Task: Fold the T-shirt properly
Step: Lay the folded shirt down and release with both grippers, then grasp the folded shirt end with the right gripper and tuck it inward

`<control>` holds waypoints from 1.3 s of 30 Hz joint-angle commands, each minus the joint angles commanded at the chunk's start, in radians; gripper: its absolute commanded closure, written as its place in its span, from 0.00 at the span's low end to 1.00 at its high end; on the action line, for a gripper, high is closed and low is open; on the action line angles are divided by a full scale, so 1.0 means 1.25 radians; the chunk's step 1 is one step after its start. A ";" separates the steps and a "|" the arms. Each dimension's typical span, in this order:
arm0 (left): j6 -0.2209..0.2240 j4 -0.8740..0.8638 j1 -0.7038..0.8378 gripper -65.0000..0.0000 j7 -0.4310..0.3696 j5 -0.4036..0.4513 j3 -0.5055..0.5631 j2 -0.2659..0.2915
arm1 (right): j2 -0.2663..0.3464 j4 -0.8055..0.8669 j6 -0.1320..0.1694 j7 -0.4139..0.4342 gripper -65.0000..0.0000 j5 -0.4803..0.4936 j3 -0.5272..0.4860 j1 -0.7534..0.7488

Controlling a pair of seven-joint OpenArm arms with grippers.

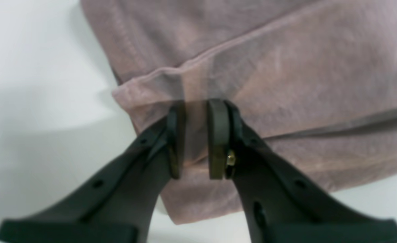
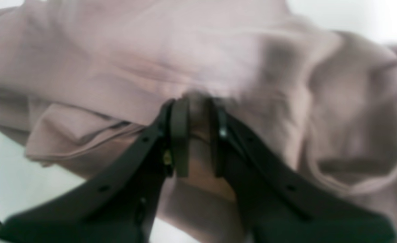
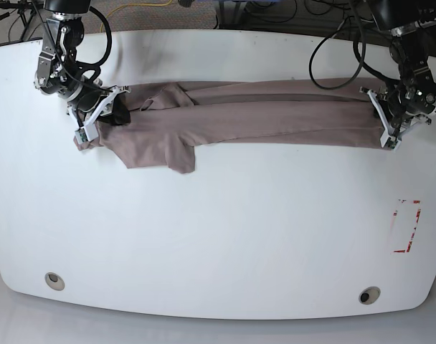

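- Across the far half of the white table (image 3: pixel 218 244), from about 10 o'clock to 2 o'clock in the base view, you have the T-shirt (image 3: pixel 275 118) stretched out as a long narrow band, already doubled lengthwise, with one sleeve (image 3: pixel 157 150) flopping toward you near the 10 o'clock end.
- Your left gripper (image 1: pixel 196 138) sits at the 2 o'clock end, its pads clamped on a layered edge of the cloth; the left wrist view shows fabric pinched between them.
- Your right gripper (image 2: pixel 196 138) sits at the 10 o'clock end, closed on a bunched wad of the shirt. That view is blurred, so you cannot tell how many layers it holds.
- Judgement: the band is held between both arms, ready for a crosswise fold.
- Risk: the loose sleeve is not tucked in; carry this end over and it will likely drag or stick out of the finished stack.
- Risk: the bunched grip at 10 o'clock may hold only some layers; on lifting, the rest could slip and undo the lengthwise fold.
- Risk: uneven travel of the arms would skew the edges or over-tension the cloth.
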 joint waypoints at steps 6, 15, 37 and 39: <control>0.000 0.056 -0.001 0.84 0.000 0.000 0.010 0.000 | -0.005 0.096 -0.002 -0.020 0.69 -0.004 0.001 0.006; 0.000 0.130 -0.004 0.84 0.031 -0.005 0.005 0.001 | -0.022 0.151 -0.004 -0.076 0.11 -0.005 0.000 0.082; 0.000 0.238 -0.043 0.43 0.076 -0.007 0.002 0.001 | -0.025 -0.209 0.004 0.009 0.05 -0.145 -0.123 0.290; 0.000 0.238 -0.043 0.43 0.076 -0.007 0.001 0.001 | -0.026 -0.226 0.004 0.011 0.05 -0.145 -0.123 0.292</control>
